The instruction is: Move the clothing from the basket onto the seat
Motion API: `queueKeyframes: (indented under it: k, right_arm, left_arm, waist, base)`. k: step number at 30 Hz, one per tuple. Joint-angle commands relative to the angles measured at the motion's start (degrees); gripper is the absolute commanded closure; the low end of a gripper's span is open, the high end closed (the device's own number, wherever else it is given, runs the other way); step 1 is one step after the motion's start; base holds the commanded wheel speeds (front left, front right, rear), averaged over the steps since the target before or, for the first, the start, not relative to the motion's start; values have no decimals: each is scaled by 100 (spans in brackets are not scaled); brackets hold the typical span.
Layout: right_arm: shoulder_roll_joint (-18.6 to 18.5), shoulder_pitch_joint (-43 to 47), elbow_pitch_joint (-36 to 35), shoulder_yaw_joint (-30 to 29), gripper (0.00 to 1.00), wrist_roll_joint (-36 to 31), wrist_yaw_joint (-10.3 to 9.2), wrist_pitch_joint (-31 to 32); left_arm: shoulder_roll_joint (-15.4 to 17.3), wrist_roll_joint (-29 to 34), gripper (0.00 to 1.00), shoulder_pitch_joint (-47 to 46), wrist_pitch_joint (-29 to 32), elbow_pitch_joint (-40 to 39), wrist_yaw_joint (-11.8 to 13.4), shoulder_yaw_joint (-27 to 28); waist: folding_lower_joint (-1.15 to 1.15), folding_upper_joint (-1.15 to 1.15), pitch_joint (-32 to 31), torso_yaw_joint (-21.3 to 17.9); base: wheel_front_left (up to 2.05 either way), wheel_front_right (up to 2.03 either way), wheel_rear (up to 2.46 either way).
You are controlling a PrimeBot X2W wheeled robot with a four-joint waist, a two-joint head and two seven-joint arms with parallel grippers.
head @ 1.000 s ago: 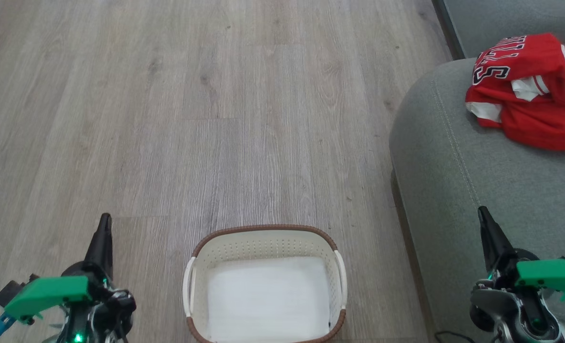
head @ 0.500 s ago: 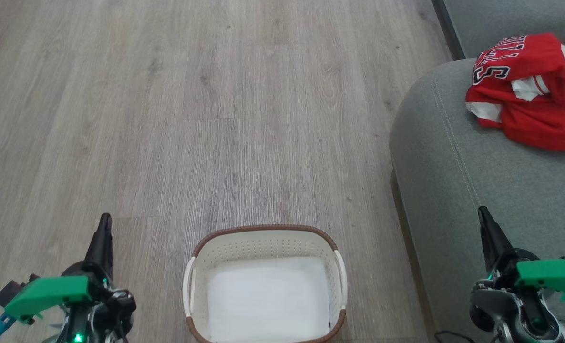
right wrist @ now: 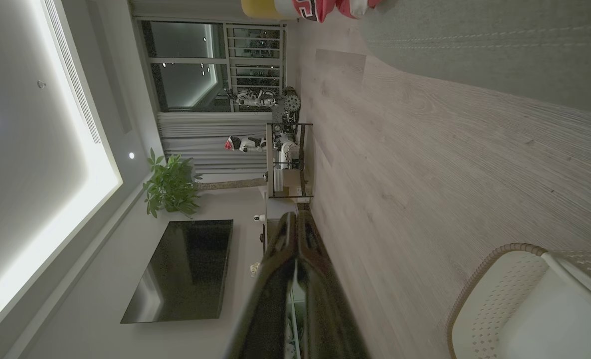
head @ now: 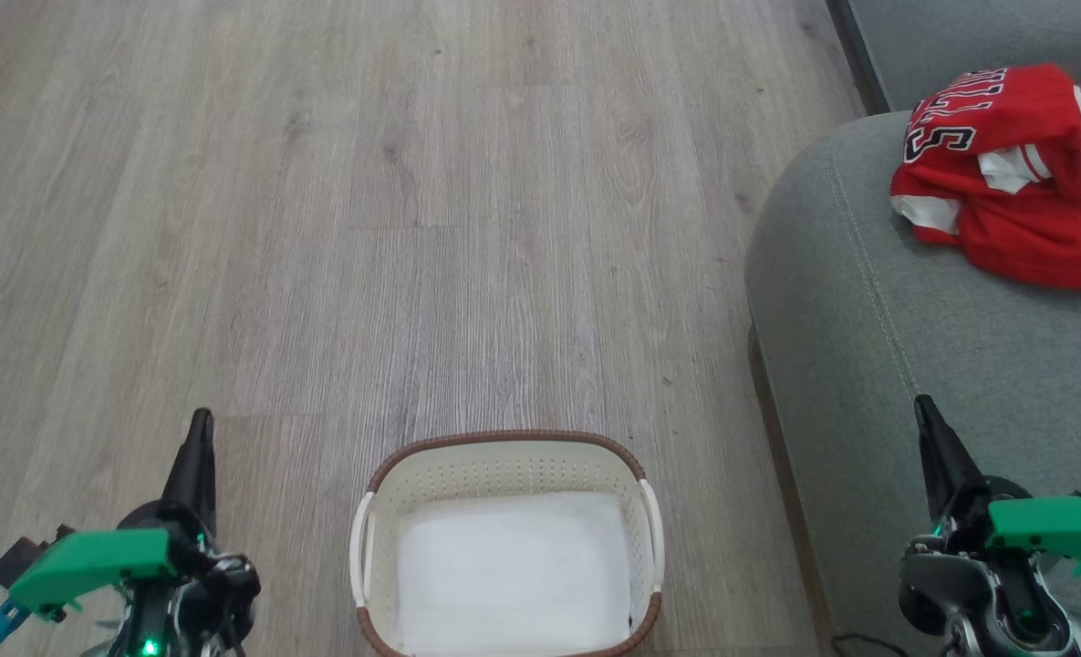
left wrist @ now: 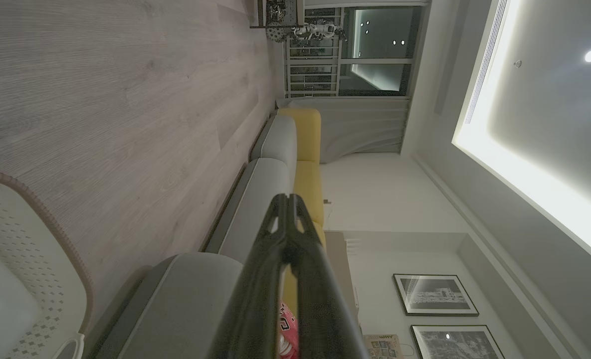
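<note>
The red clothing (head: pixel 1010 169) lies bunched on the grey-green seat (head: pixel 941 365) at the upper right, black lettering facing up; a red scrap of it shows as clothing (right wrist: pixel 335 7) and clothing (left wrist: pixel 288 334) in the wrist views. The white basket (head: pixel 504 456) with a brown rim stands on the floor at bottom centre, holding no clothing, only its white bottom showing. My left gripper (head: pixel 201 420) is shut at the lower left, left of the basket. My right gripper (head: pixel 921 406) is shut at the lower right, over the seat's front. Both hold nothing.
Wood-look floor (head: pixel 367 228) stretches ahead and left of the basket. The sofa's dark base edge (head: pixel 855 55) runs up the right side. Far off stand a shelf unit (right wrist: pixel 288 164), a potted plant (right wrist: pixel 170 187) and a dark screen (right wrist: pixel 185 269).
</note>
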Motion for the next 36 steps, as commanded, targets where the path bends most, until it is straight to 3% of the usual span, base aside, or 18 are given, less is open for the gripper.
queueKeyframes:
  k: [1,36]
  right_arm:
    - [-33,-295,-218,103,100,33,47,18]
    - [-33,-295,-218,103,100,33,47,18]
  left_arm:
    - [49,-13,100,-275,45,-206,-37,206]
    - [49,-15,100,-275,44,-206,-37,205]
  waist:
    - [0,0,0,0]
    - [0,0,0,0]
  base:
    - [0,0,0]
    - [0,0,0]
